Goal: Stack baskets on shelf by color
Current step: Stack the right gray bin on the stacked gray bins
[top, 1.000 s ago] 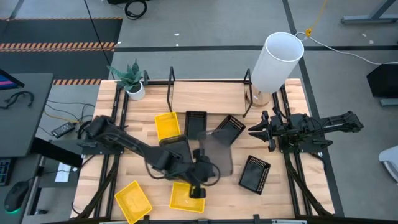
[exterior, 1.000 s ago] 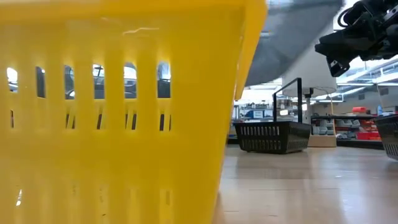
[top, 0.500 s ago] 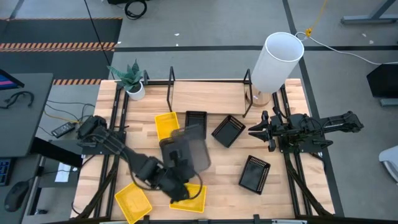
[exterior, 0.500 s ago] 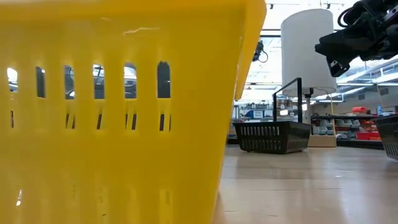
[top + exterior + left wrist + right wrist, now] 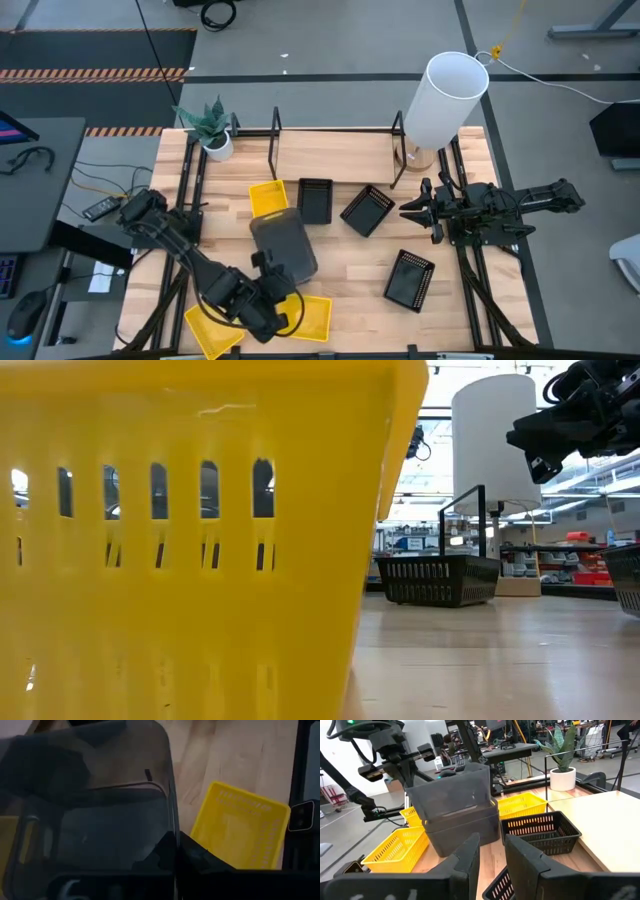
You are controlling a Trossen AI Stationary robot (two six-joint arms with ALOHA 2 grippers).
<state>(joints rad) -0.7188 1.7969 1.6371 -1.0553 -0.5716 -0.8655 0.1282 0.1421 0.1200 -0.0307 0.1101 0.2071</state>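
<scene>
Plastic baskets on a pale wooden bench [image 5: 350,150]

Smooth, slotted yellow plastic basket [image 5: 200,540]; translucent smoky grey plastic basket [image 5: 283,243] with a slight sheen; perforated black plastic basket [image 5: 409,279] at four o'clock.

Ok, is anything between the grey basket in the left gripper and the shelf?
Yes. A yellow basket and a black basket lie on the table between the raised grey basket, held by the left gripper, and the shelf at the back. Carried high, it would probably pass over both.
</scene>
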